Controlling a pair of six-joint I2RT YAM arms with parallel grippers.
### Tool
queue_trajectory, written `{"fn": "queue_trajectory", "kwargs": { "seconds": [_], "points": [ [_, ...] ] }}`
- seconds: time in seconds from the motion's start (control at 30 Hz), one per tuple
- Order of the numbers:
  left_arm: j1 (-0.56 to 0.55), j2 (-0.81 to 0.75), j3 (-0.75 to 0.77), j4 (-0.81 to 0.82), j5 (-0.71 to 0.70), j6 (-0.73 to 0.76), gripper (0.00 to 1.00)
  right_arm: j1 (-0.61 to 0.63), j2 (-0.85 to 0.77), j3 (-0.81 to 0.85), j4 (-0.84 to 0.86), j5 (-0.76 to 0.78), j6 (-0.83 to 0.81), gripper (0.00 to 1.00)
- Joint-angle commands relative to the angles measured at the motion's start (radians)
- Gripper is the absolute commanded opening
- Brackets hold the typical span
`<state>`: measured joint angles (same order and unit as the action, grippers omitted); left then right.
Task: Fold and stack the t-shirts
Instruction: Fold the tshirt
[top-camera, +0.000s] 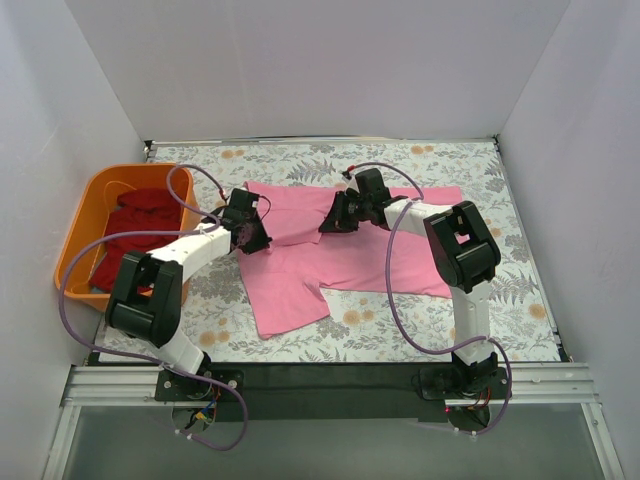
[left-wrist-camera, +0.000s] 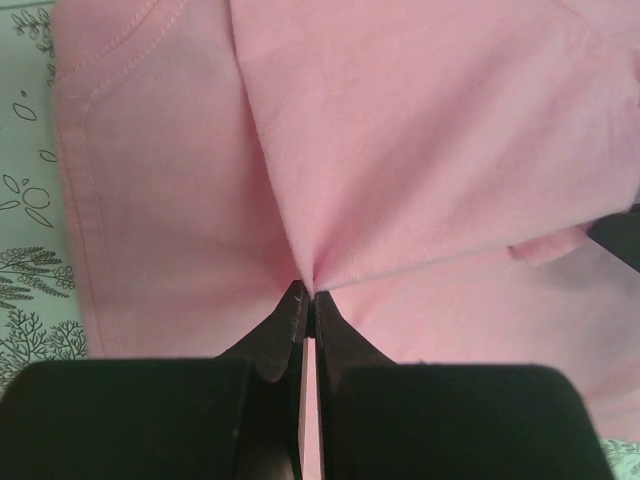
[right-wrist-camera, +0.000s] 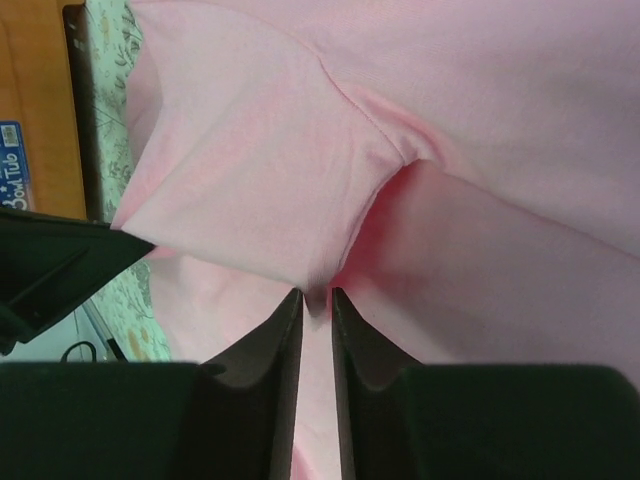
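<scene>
Basket (right-wrist-camera: 45, 80) label (right-wrist-camera: 11, 165): "Bowl Tub". L pincer (left-wrist-camera: 308, 297) pinches tee, R pincer (right-wrist-camera: 316, 296) opens around it.

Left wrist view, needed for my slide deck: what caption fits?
Left gripper pinches a fold of the bright pink cloth t-shirt lying on the floral-print table.

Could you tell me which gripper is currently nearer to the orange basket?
The left. The left gripper pinches the pink t-shirt just beside the orange basket; the right gripper is slightly open at the same shirt farther away, beyond the left one.
</scene>
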<state>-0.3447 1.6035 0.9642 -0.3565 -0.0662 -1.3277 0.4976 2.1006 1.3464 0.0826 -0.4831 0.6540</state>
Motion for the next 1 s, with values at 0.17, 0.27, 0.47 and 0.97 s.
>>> {"fn": "queue_trajectory", "kwargs": {
  "seconds": [0.17,0.27,0.47,0.97],
  "points": [
    [0.006,0.052,-0.015,0.030,0.046,-0.008,0.02,-0.001,-0.004,-0.026,0.057,-0.052,-0.014,0.29],
    [0.006,0.050,-0.015,0.036,0.046,-0.007,0.02,0.002,-0.004,-0.055,0.083,-0.060,-0.008,0.31],
    [0.006,0.047,-0.010,0.037,0.046,-0.008,0.03,0.004,-0.017,-0.110,0.135,-0.066,-0.007,0.33],
    [0.007,0.042,0.014,0.037,0.039,-0.011,0.03,0.036,0.004,-0.116,0.223,-0.103,0.001,0.29]
  ]
}}
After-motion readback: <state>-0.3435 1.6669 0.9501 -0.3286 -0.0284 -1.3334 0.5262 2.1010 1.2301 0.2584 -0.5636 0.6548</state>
